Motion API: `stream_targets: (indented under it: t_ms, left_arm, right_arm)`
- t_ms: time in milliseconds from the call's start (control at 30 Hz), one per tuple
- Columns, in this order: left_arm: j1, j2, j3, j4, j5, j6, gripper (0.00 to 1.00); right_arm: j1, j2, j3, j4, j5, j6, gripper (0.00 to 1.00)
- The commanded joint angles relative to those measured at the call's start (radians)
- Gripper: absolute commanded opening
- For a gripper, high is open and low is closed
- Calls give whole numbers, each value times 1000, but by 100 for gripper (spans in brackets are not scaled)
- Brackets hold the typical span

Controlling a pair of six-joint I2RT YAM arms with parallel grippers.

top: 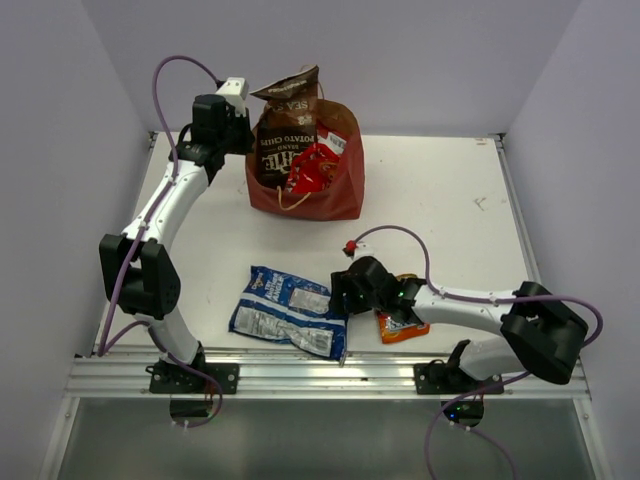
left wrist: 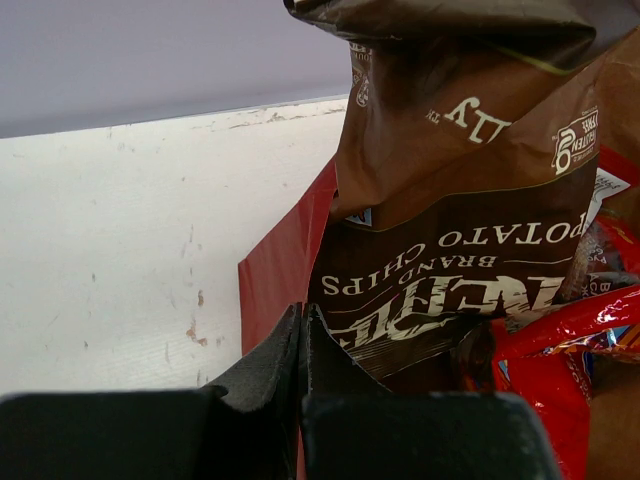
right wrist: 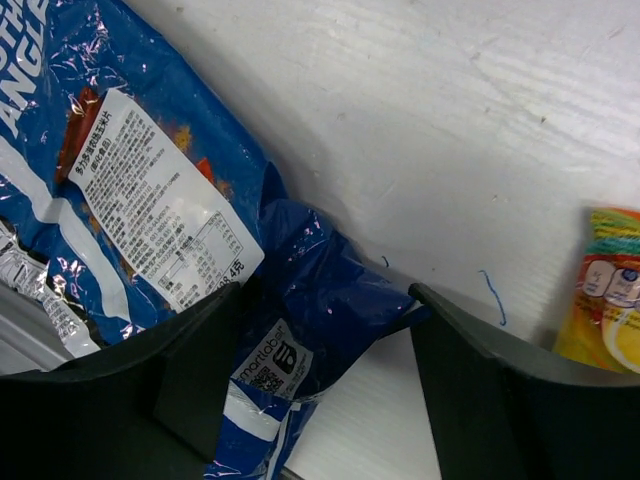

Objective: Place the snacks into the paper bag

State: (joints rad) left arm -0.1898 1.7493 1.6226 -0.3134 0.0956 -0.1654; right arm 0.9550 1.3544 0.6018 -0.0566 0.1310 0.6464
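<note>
The blue-white packet (top: 290,310) lies flat at the near middle of the table (top: 440,200). It is crinkled and glossy, with a white printed label, silver patches along its left edge and a barcode tag on its near right corner. That corner sits between the 2 fingers (right wrist: 190,380) of the right gripper (top: 345,300), which is spread wide around it. The left finger is against the film and the right one touches the tip of the corner.

Just right of that gripper, partly under the arm, lies the small orange-yellow packet (top: 400,325), also flat on the table.

At the far middle stands the paper bag (top: 310,200), red outside and open at the top. The brown chip bag (top: 287,130) stands upright in it, white lettering on dark brown, and rises well above the rim. Beside it to the right is the red candy bag (top: 312,168), with a white-and-red packet (top: 335,140) behind that.

The left gripper (top: 245,125) is at the bag's far left rim. Its fingers are pressed together, with a sliver of the red wall between them.
</note>
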Motion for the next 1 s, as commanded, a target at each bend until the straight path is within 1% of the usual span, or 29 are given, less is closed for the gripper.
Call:
stream_targets:
  t_ms: [0,67,100,167,200,233,300,333,400,433,467,500,533,567,600,633,667,700,767,800,833,900,933,967]
  left_arm:
    - [15,-8,-1,-10,-10,-3,0]
    - [15,-8,-1,-12,-11,-2,0]
    - [15,-8,-1,-10,-13,-3,0]
    - [15,-4,-1,-10,-11,-3,0]
    - [15,-5,-1,-12,-10,-5,0]
    - [15,-5,-1,-10,-10,-3,0]
    - [15,-7,-1,-10,-11,-3,0]
    - [15,-8,-3,-10,-10,-3,0]
    - [15,-7,-3,-10,-10,-3,0]
    - [15,-7,-3,-10,-10,-2,0]
    - [15,-8,-3,-12,-10,-2,0]
    - [15,-8,-3,-10,-10,-3,0]
    - [15,-10,-3,-12,-5,-2,0]
    - [15,-11,-1,-10,-5,-3,0]
    - [15,-11,-3,-10,-5,-2,0]
    - [15,-14,-3,-9,-5,-3,0]
    - [15,-14,-3,-10,-5,-3,0]
    - [15,-14,-3,-10,-5,-2,0]
    - [15,-14,-3,-7,-5,-3,0]
    - [15,-14,-3,-6,-2,-3,0]
    - [15,-13,-3,-4,-2,-5,0]
    - [15,-10,-1,-3,1,-6,0]
    - [15,-8,-1,-3,1,-6,0]
    - [15,-8,-1,-3,3,-8,0]
  right_arm:
    - [10,-17,-51,51,-47,74,68]
    - [11,-27,-76,52,-62,87,60]
    - [13,-31,-80,51,-65,90,54]
    - [13,-43,-94,52,-74,98,50]
    - [14,-46,-96,49,-74,99,45]
    - [14,-50,-99,41,-71,101,32]
    - [14,-79,-94,2,-53,98,15]
    - [14,-96,-73,-24,-35,90,0]
    - [16,-164,-24,-151,37,59,0]
    - [16,-185,63,-210,67,35,0]
    - [16,-204,119,-333,103,-18,0]
    - [14,-231,184,-400,155,-46,0]
    - [14,-236,339,-470,247,-100,0]
    - [14,-232,421,-599,293,-128,0]
    - [14,-224,505,-650,333,-158,0]
    - [14,-197,668,-688,369,-218,0]
    - [14,-181,744,-751,436,-246,0]
    - [14,-164,885,-773,468,-270,0]
    - [14,-104,1002,-789,533,-355,0]
    - [14,-80,1103,-786,553,-384,0]
    - [14,-37,1150,-769,579,-445,0]
    - [14,15,1239,-746,599,-507,0]
    - [14,37,1321,-711,608,-569,0]
    - [14,87,1363,-691,619,-599,0]
